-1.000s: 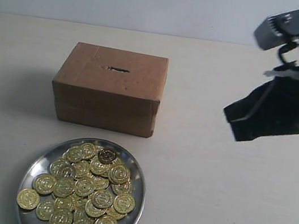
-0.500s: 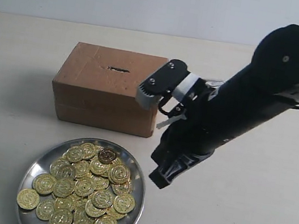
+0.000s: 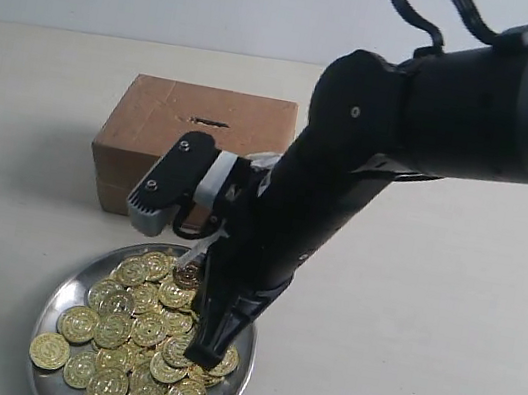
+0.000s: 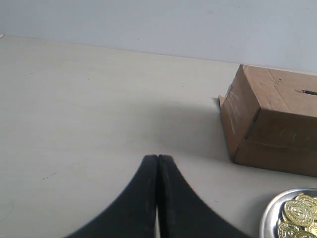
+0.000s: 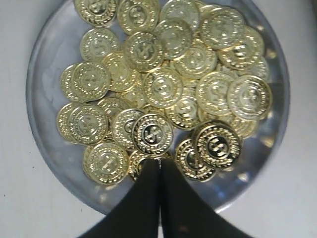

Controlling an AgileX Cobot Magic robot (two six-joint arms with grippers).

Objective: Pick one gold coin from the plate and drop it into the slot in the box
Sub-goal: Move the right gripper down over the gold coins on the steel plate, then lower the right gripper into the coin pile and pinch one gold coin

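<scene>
The right end effector [image 3: 201,353] points down into the plate [image 3: 65,287]. Its tip is over the coins [image 3: 135,328] on the side of the pile away from the box [image 3: 154,128]. Its two black fingers are pressed flat together, and no coin is between them. In the right wrist view the tip [image 5: 159,163] sits just at the edge of one gold coin [image 5: 152,135], with another coin [image 5: 218,146] right beside it. I cannot tell if the tip touches the coins or hangs just above them.

The plate [image 5: 47,47] is round, silver and shiny, with a low rim. It is heaped with many gold coins [image 5: 163,84]. They are round, have bumpy edges and a mark in the middle, and lie on top of each other. The plate sits on the pale surface [image 3: 399,362], just in front of the box.

The box is brown cardboard. A small dark slot [image 3: 208,123] is cut in its top.

The left end effector [image 4: 157,157] is closed too, with nothing in it. It is over the bare surface. In its view the box [image 4: 277,129] with the slot [image 4: 308,92] and a bit of the plate [image 4: 270,213] with coins [image 4: 297,213] lie off to one side.
</scene>
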